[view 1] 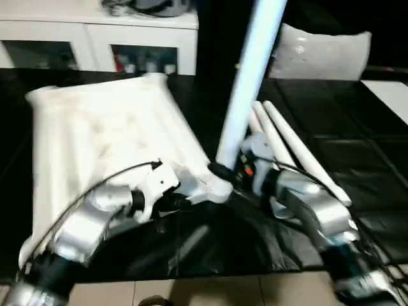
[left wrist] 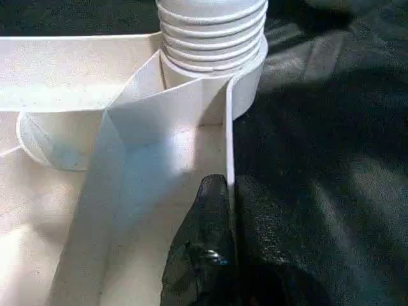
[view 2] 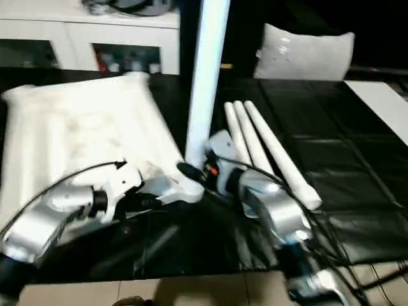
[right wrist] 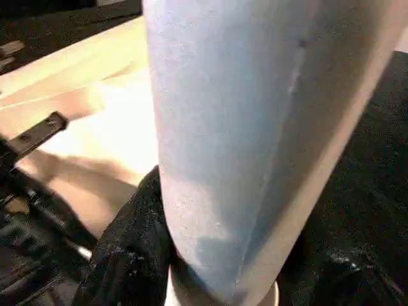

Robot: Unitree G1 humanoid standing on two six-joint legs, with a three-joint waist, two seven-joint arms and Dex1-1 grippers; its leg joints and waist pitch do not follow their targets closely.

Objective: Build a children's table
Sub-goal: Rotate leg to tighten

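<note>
Tabletop (view 1: 108, 134) of the children's table, all white, lies underside up on the left half of the black-covered work table (view 1: 357, 166), its near right corner close to the table's front edge. The left gripper (view 1: 191, 199) is at that corner, just left of the round corner socket (left wrist: 245, 83). In the left wrist view one black finger (left wrist: 204, 255) presses the inner face of the thin side wall that runs up to the socket, and the other finger seems to sit on the wall's outer side against the black cover, so the jaws look closed on the rim of the tabletop.

One leg (view 1: 248, 83) stands nearly upright in that socket, its smooth end (left wrist: 213, 32) meeting the socket's mouth, with the socket's several rings exposed below it. The right gripper (view 1: 231, 173) meets the leg low down, just above the socket. In the right wrist view a black finger (right wrist: 131, 248) wraps one side of the tube and dark gripper material shows on the other side, so it is clamped around the leg.

Three more legs (view 2: 261, 150) lie side by side on the black cover to the right of the upright one, fanning away toward the table's right edge. Four legs in all: one standing, three lying. One tabletop.

A white cabinet (view 1: 95, 38) stands beyond the table's far left edge.
</note>
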